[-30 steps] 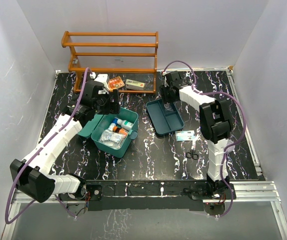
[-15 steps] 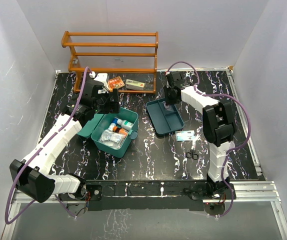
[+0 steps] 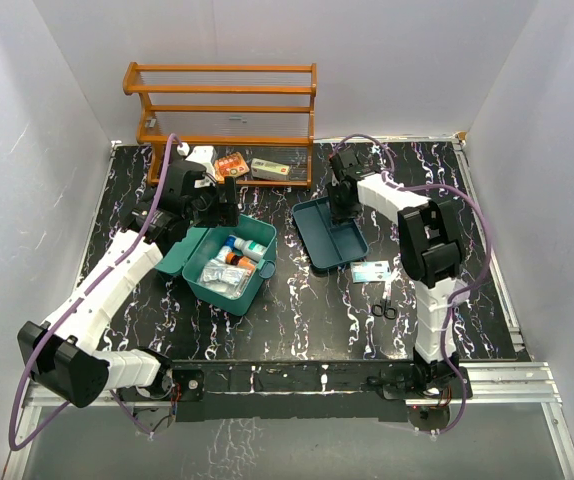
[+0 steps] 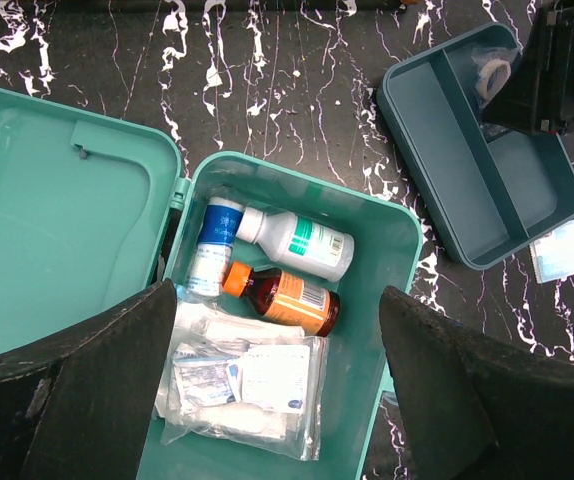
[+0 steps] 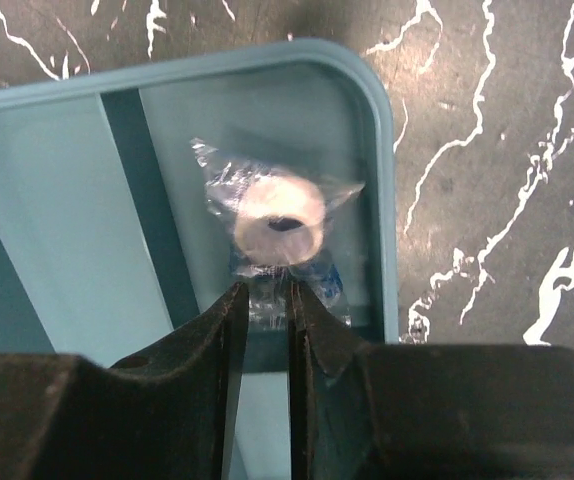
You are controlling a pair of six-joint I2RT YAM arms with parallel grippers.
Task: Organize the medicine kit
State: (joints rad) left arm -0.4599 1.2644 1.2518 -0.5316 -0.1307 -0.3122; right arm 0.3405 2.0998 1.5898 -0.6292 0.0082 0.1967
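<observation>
- From above, the medicine kit (image 3: 265, 272) sits open on the black table (image 3: 307, 310), in front of the left arm. Its lid lies flat on its left side.
- The left claw (image 3: 222, 210) hangs over the back edge of the kit.
- The right claw (image 3: 339, 212) reaches down into the far end of the dark teal tray (image 3: 329, 245), which sits just to the right of the kit.
- An orange rack (image 3: 222, 68) stands at the back. Scissors (image 3: 384, 308) and a small card (image 3: 372, 271) lie near the tray.
- From the left wrist, the two black fingers (image 4: 77, 400) are spread wide apart with nothing between them.
- Below them the kit holds a white bottle (image 4: 297, 240), a brown bottle (image 4: 282, 298) with an orange cap, a small bottle (image 4: 212, 255) with a blue cap and a clear bag of packets (image 4: 242, 385).
- From the right wrist, the claw's fingers are pressed close together. They are at the edge of a clear bag with a white tape roll (image 5: 279, 220), which lies in the tray's corner part.
</observation>
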